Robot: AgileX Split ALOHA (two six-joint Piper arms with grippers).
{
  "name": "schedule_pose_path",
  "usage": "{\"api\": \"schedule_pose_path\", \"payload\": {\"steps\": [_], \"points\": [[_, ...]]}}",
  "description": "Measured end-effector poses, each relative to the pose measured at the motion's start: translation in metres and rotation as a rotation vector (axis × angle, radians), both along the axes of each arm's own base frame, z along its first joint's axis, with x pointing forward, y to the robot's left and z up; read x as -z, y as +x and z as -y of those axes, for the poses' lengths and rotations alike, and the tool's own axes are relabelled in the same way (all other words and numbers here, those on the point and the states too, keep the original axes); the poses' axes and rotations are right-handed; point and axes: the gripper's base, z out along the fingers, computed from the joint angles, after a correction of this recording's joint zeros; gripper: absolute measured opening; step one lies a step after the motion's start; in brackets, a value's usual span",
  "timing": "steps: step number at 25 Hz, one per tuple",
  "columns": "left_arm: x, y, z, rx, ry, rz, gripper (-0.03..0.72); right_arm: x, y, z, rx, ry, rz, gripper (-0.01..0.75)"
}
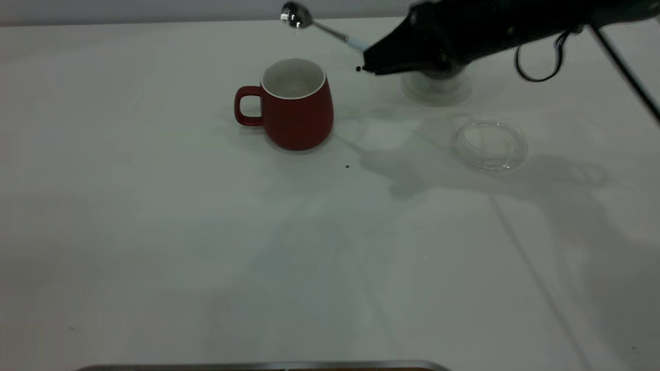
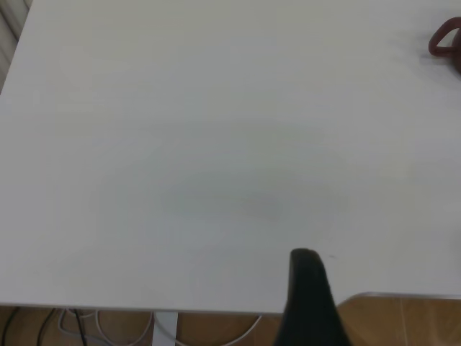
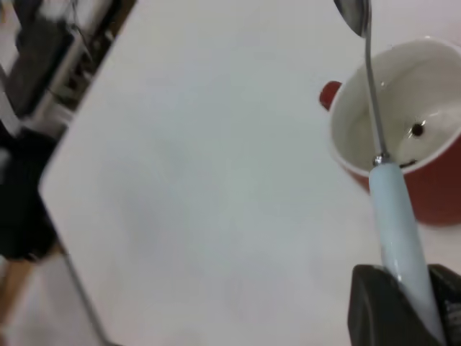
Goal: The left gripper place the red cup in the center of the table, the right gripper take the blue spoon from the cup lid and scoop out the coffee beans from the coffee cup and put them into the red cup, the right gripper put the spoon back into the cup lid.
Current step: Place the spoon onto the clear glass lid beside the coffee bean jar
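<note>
From the exterior view I see the red cup (image 1: 296, 105) upright in the upper middle of the frame, handle to the left; the right gripper (image 1: 372, 61) reaches in from the upper right, clamped on the pale blue handle of the spoon (image 1: 319, 27), whose bowl hangs above and behind the cup's rim; the coffee cup (image 1: 437, 85) sits mostly hidden under that arm; the clear lid (image 1: 490, 144) lies on the table (image 1: 206, 247) at right, lower than the coffee cup; one bean (image 1: 347, 166) lies loose on the table below and right of the red cup. My right wrist view adds what the outside camera cannot: a dark bean or two inside the red cup (image 3: 410, 144), the spoon (image 3: 378, 144) crossing over its mouth, fingers (image 3: 374, 310) closed round the handle. The left wrist view shows only bare table, the cup's handle (image 2: 446, 42) at the upper right edge, and one dark finger (image 2: 306, 295) at the bottom; I cannot tell how far the left gripper is open.
</note>
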Motion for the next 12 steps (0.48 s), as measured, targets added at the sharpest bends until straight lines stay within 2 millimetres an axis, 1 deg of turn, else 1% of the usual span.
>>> {"api": "schedule_pose_path", "payload": {"steps": [2, 5, 7, 10, 12], "points": [[0.000, 0.000, 0.000, 0.000, 0.000, 0.000, 0.587, -0.011, -0.011, 0.014, 0.075, 0.024, -0.079, 0.113], [0.000, 0.000, 0.000, 0.000, 0.000, 0.000, 0.587, -0.016, -0.033, 0.043, 0.229, 0.064, -0.208, 0.113], [0.000, 0.000, 0.000, 0.000, 0.000, 0.000, 0.587, -0.013, -0.048, 0.063, 0.308, 0.071, -0.278, 0.113], [0.000, 0.000, 0.000, 0.000, 0.000, 0.000, 0.587, -0.007, -0.063, 0.091, 0.423, 0.095, -0.370, 0.113], [0.000, 0.000, 0.000, -0.001, -0.001, 0.000, 0.587, -0.001, -0.074, 0.107, 0.485, 0.115, -0.427, 0.113]]}}
